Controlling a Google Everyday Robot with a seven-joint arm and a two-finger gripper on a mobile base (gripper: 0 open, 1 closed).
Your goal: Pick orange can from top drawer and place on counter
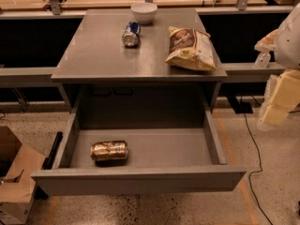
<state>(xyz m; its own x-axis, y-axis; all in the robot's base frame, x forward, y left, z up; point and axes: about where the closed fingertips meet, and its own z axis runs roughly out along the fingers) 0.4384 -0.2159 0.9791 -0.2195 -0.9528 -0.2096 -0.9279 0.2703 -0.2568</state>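
Hanging at the right edge of the view, the arm (289,36) shows a rounded white segment high up, level with the counter (93,55). Pale cream blocks step downward and inward below it. Those blocks are one finger of the gripper, out to the right of the table and above the speckled floor. It is well apart from both the counter and the top drawer (140,179). I cannot tell whether it is open or closed, and it touches nothing that can be seen.

The top drawer is pulled fully out toward the camera, with its flat front panel nearest. The orange can (109,150) lies on its side on the drawer floor, in the front left part, close behind the front panel and near the left wall.

On the counter, a blue-and-silver can (131,34) lies on its side just in front of a white bowl (144,12) at the far edge. A chip bag (191,49) rests flat by the right front corner. A cardboard box (14,182) stands on the floor at the left, and a dark cable (250,142) trails across the floor at the right.
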